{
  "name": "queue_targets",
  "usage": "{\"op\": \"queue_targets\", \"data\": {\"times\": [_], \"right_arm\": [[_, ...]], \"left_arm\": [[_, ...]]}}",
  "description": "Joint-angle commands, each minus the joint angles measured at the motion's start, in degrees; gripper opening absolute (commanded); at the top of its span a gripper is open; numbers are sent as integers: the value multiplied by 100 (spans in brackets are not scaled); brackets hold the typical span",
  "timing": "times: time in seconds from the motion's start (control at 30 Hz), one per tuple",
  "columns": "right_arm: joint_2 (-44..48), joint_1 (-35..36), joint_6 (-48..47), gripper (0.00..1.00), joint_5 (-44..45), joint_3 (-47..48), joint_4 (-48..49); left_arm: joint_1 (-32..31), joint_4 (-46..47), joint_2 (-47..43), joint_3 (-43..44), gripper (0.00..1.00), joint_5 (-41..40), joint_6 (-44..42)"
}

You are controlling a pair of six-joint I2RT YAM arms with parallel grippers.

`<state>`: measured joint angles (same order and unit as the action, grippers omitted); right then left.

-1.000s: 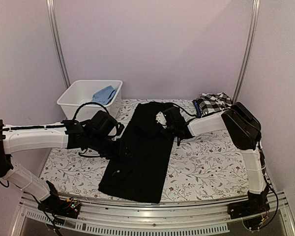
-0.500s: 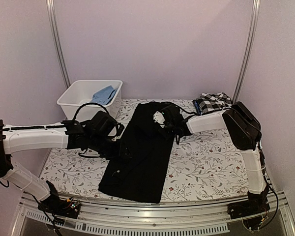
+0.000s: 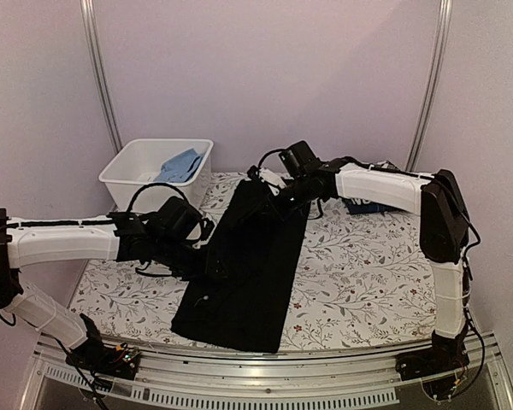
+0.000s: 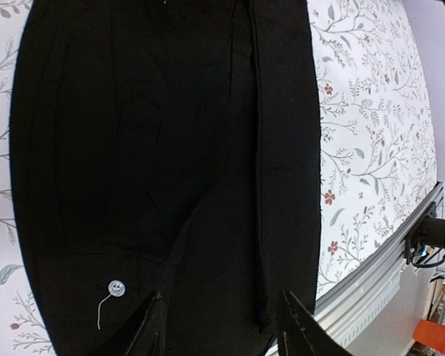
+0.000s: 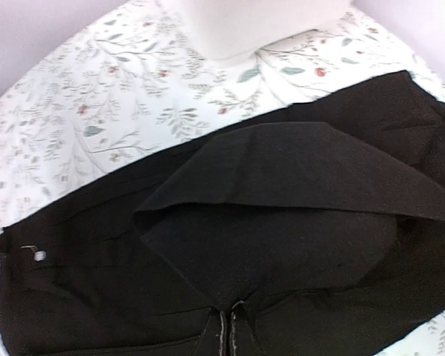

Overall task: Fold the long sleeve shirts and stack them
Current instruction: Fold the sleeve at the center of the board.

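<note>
A plain black long sleeve shirt (image 3: 248, 273) lies lengthwise down the middle of the flowered table. My right gripper (image 3: 275, 183) is shut on cloth partway along it and holds that cloth raised off the table. In the right wrist view the closed fingertips (image 5: 228, 335) pinch black cloth, and a lifted fold (image 5: 282, 178) hangs in front of them. My left gripper (image 3: 210, 260) sits low over the shirt's left edge, open. Its two fingers (image 4: 150, 326) straddle flat black cloth (image 4: 170, 148) next to a small white button (image 4: 116, 287). They grip nothing.
A white bin (image 3: 130, 175) holding blue cloth (image 3: 181, 164) stands at the back left. A dark garment (image 3: 368, 203) lies at the back right, mostly hidden behind my right arm. The metal table rail (image 3: 265, 376) runs along the near edge.
My right gripper has closed on cloth near the shirt's right edge and risen toward the left, lifting a fold of it. The left arm has stayed put.
</note>
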<state>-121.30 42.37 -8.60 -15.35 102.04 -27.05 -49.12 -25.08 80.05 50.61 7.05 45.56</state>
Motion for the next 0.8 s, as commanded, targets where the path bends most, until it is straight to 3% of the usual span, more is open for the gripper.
{"op": "queue_targets", "data": {"times": [0.0,0.23,0.43,0.57,0.77], "right_arm": [[230,8,734,0,-2290,132,-727],[457,-7,2363,0,-4057,-345,173],[933,-31,3651,0,-4265,-1707,1583],[1294,-44,4419,1,-4038,-2683,2344],[1882,-54,4401,21,-2752,-3628,1946]], "left_arm": [[141,169,-177,-94,50,72,-94],[273,246,-301,-245,50,163,-158],[348,315,-383,-384,50,250,-221],[391,389,-348,-434,51,382,-270],[394,614,-223,-528,51,587,-265]]}}
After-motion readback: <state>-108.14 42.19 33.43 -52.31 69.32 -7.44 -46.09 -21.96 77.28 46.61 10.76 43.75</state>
